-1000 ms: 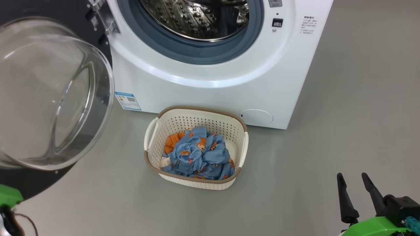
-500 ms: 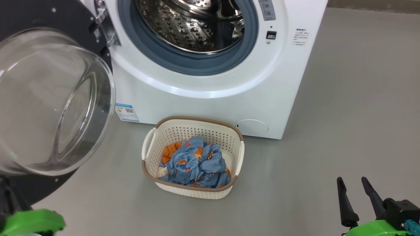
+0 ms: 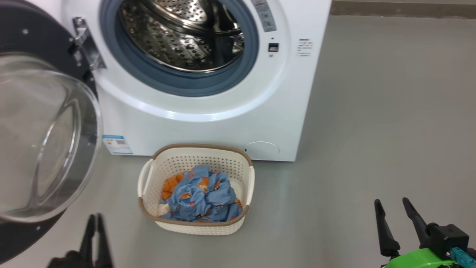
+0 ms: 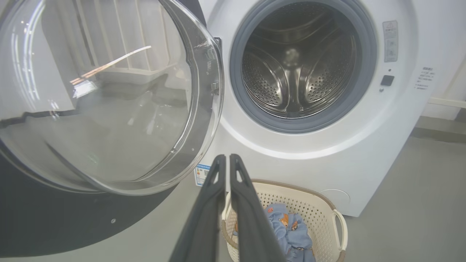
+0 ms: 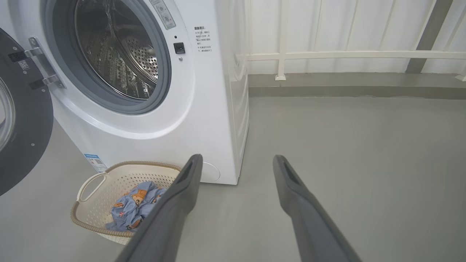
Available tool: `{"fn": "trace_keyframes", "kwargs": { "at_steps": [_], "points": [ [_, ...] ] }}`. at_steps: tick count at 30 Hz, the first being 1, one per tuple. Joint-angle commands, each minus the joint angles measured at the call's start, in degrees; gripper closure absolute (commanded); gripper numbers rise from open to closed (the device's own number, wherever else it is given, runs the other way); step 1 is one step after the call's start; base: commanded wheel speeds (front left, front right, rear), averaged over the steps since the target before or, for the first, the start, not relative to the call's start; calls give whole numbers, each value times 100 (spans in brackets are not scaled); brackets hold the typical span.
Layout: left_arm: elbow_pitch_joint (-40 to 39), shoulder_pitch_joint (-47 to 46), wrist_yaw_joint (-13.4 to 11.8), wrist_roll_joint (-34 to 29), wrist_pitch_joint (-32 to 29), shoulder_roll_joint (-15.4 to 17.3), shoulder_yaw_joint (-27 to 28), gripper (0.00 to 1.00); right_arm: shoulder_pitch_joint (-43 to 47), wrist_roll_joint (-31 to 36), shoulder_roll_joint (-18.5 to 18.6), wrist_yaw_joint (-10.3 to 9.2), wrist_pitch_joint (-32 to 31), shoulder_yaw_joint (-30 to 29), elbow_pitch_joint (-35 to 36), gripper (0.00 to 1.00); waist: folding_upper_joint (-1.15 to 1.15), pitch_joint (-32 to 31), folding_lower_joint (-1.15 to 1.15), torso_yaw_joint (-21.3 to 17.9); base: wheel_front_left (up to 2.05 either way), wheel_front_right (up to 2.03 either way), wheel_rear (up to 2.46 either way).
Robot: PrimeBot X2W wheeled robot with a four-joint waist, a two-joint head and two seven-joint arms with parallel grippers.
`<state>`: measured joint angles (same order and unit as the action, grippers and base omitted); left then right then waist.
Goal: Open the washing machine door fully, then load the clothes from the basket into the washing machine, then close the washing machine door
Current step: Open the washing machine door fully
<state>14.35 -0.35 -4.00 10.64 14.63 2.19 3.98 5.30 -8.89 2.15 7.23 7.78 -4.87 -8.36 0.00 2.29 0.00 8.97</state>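
The light-blue bear-print clothes lie in the cream perforated plastic basket before the white front-loading washing machine. Our left claw is closed, empty; our right claw spread wide. Reaching in, we could bump the swung-out glossy black glass-bowled door.

White washing machine w/ grey-blue gasket, steel perforated drum. Black door, clear glass. In front of machine: cream perforated basket, brown rim; light-blue clothes w/ orange bears. Grey floor.

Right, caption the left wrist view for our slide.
Shut left gripper before the open washing machine door, clothes in basket.
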Motion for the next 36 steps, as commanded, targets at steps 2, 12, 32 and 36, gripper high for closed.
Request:
{"fn": "trace_keyframes", "kwargs": {
  "at_steps": [2, 12, 32, 36],
  "points": [
    [-199, 0, -3, 62, 37, 72, -97, 58, -71, 123, 73, 25, -11, 221, 230, 0, 0, -34, 0, -257, 0, 0, 0],
    [-152, 63, -92, 163, -20, 85, -498, 0, -41, 61, 73, 25, -65, 512, 473, 0, 0, -68, 0, -778, 0, 0, 0],
    [-6, -91, -51, 229, -128, 253, -599, 0, 117, 233, 73, 25, -84, 250, 682, 0, 0, -209, 0, -1056, 0, 0, 0],
    [-4, -94, -68, 259, -139, 306, -577, 0, 149, 185, 73, 25, -89, 284, 677, 0, 0, -216, 0, -1052, 0, 0, 0]
  ]
}}
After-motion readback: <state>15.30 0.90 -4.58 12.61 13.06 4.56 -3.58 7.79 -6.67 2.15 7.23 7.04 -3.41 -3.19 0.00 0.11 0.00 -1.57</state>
